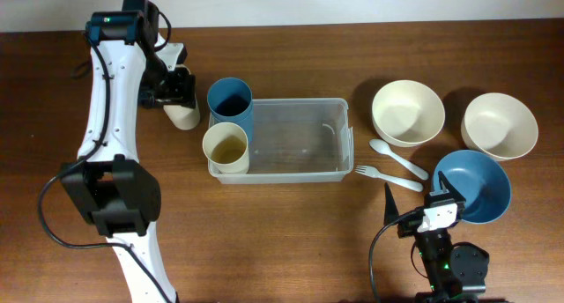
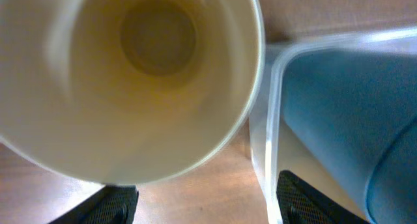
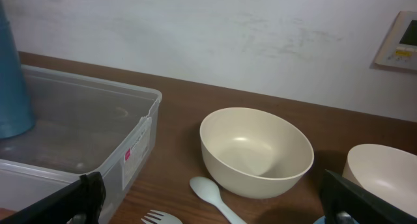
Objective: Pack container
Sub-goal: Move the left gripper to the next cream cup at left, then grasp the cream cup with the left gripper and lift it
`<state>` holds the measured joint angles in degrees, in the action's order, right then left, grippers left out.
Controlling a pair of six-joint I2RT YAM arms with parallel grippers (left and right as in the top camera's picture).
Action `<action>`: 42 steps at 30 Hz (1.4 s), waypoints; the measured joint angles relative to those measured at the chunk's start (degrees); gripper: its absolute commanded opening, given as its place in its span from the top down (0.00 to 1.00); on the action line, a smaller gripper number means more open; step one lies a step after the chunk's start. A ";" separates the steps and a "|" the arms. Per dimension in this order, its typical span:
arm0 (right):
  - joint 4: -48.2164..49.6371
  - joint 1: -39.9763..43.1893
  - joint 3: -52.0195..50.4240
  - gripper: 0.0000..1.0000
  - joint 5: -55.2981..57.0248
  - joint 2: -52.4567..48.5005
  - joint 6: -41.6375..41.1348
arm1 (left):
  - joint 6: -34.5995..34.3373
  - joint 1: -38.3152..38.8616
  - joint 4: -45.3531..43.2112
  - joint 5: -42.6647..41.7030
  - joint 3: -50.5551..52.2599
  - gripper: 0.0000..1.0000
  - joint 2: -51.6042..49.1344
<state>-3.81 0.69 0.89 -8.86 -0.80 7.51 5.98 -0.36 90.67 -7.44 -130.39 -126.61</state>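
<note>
The clear container [image 1: 300, 140] lies in the middle of the table. A blue cup [image 1: 230, 100] and a cream cup [image 1: 226, 147] stand upright in its left end. A third cream cup [image 1: 185, 118] stands on the table just left of the container. My left gripper [image 1: 176, 90] is over this cup. In the left wrist view the fingers [image 2: 208, 204] are open, with the cup's mouth [image 2: 150, 74] just beyond them and the container rim [image 2: 273, 120] and blue cup [image 2: 345, 113] to the right. My right gripper [image 1: 438, 206] is open and empty [image 3: 221, 211] at the front right.
Two cream bowls [image 1: 407, 112] [image 1: 500, 125] stand at the back right, and a blue bowl [image 1: 480, 184] next to my right gripper. A pale spoon [image 1: 397, 158] and fork [image 1: 388, 175] lie right of the container. The right wrist view shows the container [image 3: 98, 120], bowl [image 3: 254, 152] and spoon [image 3: 212, 195].
</note>
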 measured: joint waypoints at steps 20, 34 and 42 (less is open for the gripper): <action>0.00 0.00 0.00 0.01 0.00 0.00 0.02 | -9.51 -0.70 -5.09 0.39 -0.02 0.30 5.53; 0.00 0.00 0.00 0.01 0.00 0.00 0.00 | -20.17 -6.21 -5.68 5.97 -0.46 0.30 9.07; 0.00 0.00 0.00 0.01 0.00 0.00 0.00 | -20.83 -6.19 -6.67 6.84 -0.46 0.31 3.87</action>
<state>-3.81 0.69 0.89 -8.86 -0.80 7.51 -14.85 -6.55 84.01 -0.60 -130.85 -122.74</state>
